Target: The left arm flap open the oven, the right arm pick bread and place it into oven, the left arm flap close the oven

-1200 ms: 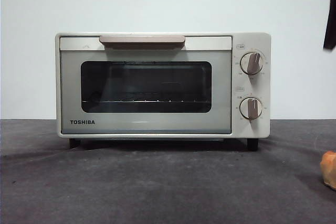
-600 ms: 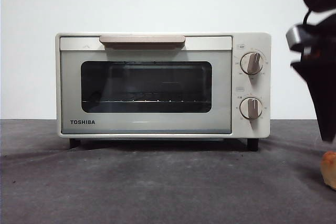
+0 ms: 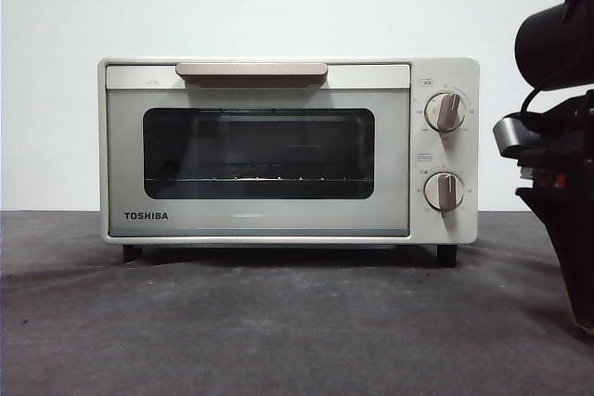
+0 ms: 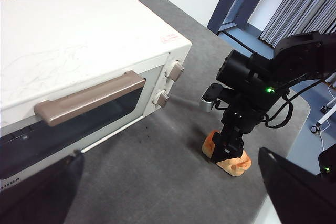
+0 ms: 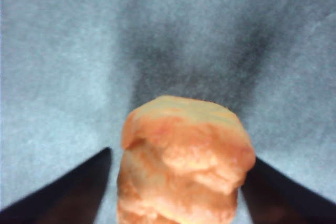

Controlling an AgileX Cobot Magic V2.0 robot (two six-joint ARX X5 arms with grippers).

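While the oven door remains shut on the surface, with its handle untouched, my right claw is lowered over the bread, jaws spread to either side of it and not yet closed. My left claw waits wide open and empty, up and away from the handle. By my judgement, opening, grasping, loading and closing are all outstanding.

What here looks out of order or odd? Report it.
The oven door is shut, yet the right gripper is already down over the bread, jaws on either side of it. The left gripper hangs open, away from the handle. Nothing is spilled or damaged.
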